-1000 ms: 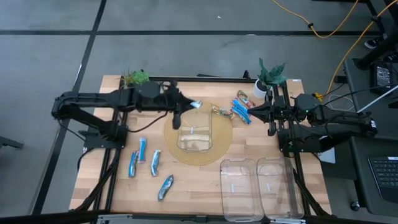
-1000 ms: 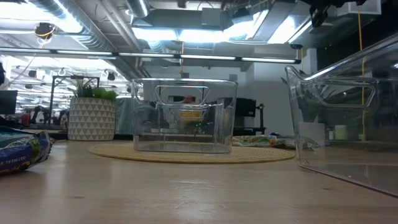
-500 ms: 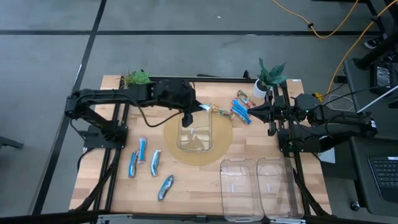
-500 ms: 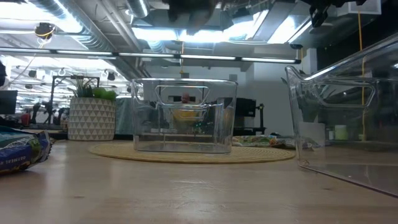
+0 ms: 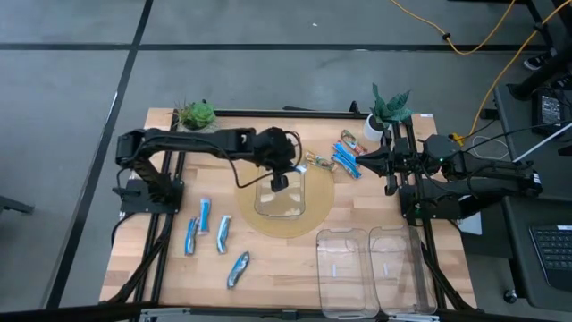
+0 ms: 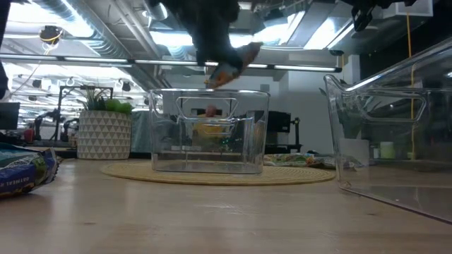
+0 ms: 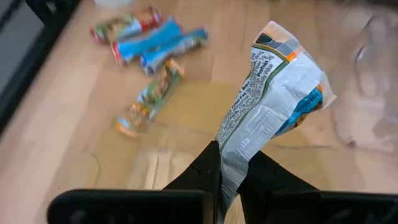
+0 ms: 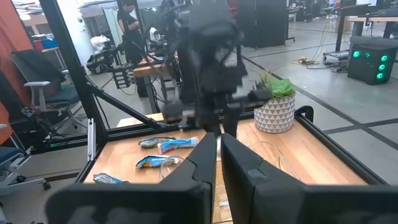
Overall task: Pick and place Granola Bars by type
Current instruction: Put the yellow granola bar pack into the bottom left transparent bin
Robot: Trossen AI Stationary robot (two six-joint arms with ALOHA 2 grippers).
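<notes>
left gripper [image 5: 280, 182] holding granola bar [image 7: 272, 94] above clear bin [image 5: 284, 199]

Print covers the back of the wrapper [image 7: 267, 106] in the left gripper [image 7: 229, 180], too blurred to read.

1 multicoloured granola bar [image 7: 268, 99] hangs pinched above the desk; 4 blue bars [image 5: 214, 237] lie left, several mixed bars [image 5: 344, 156] right.
</notes>
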